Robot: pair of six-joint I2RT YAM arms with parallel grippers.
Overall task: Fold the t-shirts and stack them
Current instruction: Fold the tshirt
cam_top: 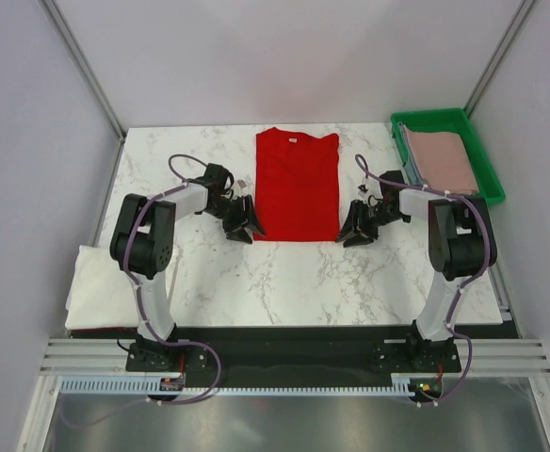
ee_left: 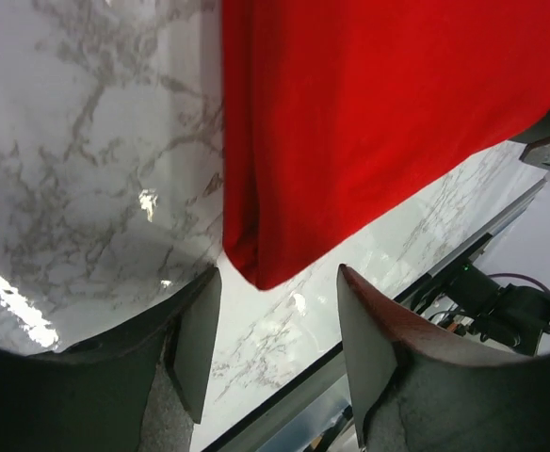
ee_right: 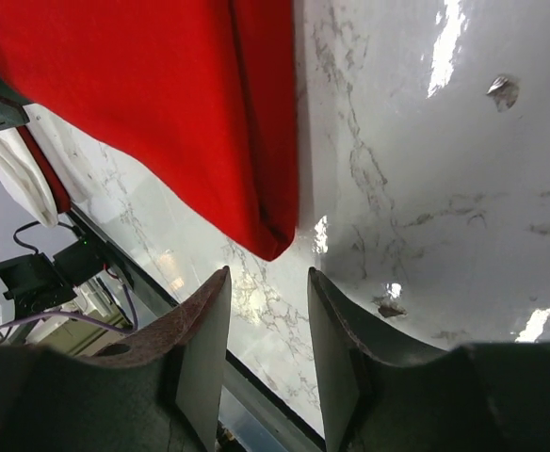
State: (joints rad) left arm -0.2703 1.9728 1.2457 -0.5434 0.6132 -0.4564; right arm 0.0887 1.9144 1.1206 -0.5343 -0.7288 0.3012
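red t-shirt [cam_top: 297, 185], green tray [cam_top: 430, 116] on table [cam_top: 303, 273]

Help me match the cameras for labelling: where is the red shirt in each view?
Top: red shirt, centre of marble table.
Left wrist: upper right, corner just beyond left fingers.
Right wrist: upper left, corner just beyond right fingers.
Shared landmark: the marble table.

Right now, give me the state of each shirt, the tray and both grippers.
red shirt: flat on the table, sides folded in to a long strip.
pink shirt: folded, lying in the tray.
white shirt: lying at the table's near left edge.
tray: holding the pink shirt.
left gripper: open, at the red shirt's near left corner, holding nothing.
right gripper: open, at its near right corner, holding nothing.
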